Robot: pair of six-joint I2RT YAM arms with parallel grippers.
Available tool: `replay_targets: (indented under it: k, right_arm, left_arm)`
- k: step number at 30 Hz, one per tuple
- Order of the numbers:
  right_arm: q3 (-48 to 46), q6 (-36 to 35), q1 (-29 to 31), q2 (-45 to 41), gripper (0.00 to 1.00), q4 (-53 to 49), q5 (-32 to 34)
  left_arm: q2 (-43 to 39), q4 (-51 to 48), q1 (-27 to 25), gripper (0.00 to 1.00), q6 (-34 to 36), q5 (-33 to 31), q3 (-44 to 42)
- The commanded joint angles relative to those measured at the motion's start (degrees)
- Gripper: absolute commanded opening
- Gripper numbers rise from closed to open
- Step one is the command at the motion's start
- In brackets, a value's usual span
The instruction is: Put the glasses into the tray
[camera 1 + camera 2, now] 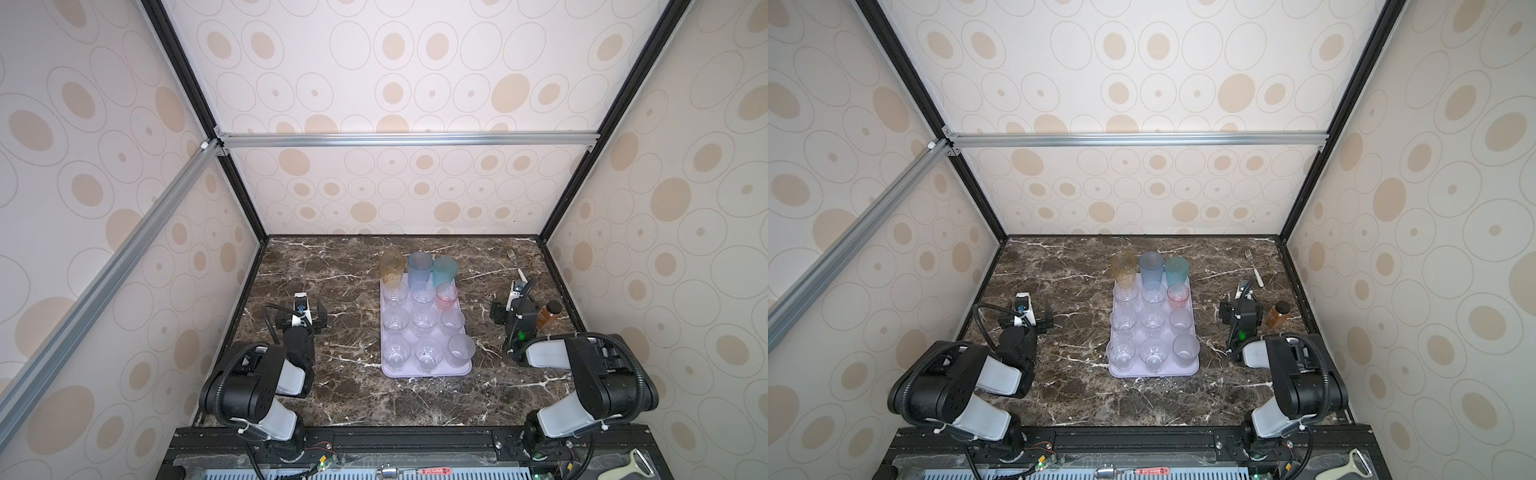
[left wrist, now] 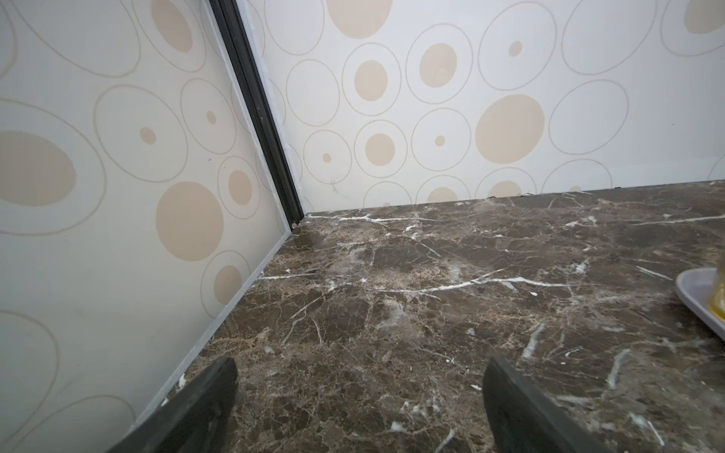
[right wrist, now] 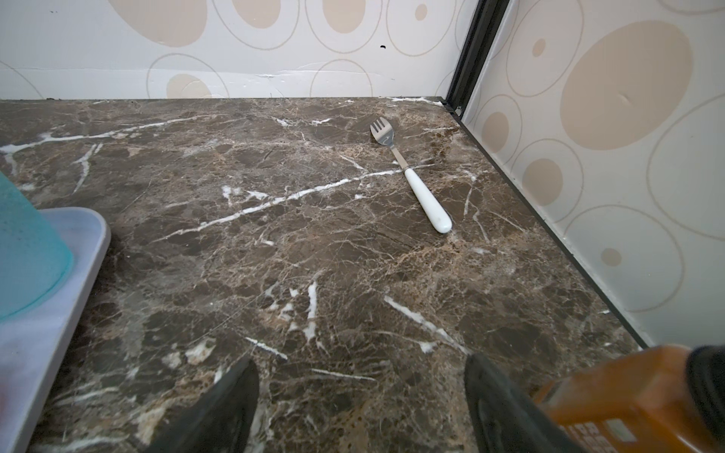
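Left claw [image 2: 361, 364] hangs with its jaws wide apart and nothing between them, over the bare marble surface [image 1: 353, 399], well to one side of the tray [image 1: 428, 372]; right claw [image 3: 361, 364] is likewise apart and empty on the tray's other side, with an amber bottle [image 1: 548, 313] with a dark cap just beside it and a white-handled fork [image 3: 412, 176] lying farther back; I count twelve glasses [image 1: 424, 320] upright in the lavender tray, four rows of three; the back row holds the tall amber glass [image 1: 392, 266], grey-blue glass [image 1: 419, 268] and teal glass [image 1: 444, 270]; the next row has two clear ones and a small pink glass [image 1: 447, 296] on the right claw's side; the two nearest rows are short clear and frosted ones; the clear ones look empty.
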Motion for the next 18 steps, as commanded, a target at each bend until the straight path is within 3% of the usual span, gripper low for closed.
replay_targets:
  k: [1, 10, 18]
  right_arm:
    - [-0.13, -0.1, -0.29, -0.15, 0.85, 0.61, -0.3]
    - [-0.08, -0.07, -0.25, -0.2, 0.85, 0.55, -0.25]
    - [-0.07, -0.14, -0.27, -0.2, 0.85, 0.47, -0.26]
  left_arm:
    - [0.29, -0.09, 0.75, 0.99, -2.05, 3.68, 1.83]
    - [0.36, -7.85, 4.92, 0.99, -5.62, 9.08, 5.84]
    - [0.54, -7.3, 5.06, 0.99, -5.66, 9.4, 5.74]
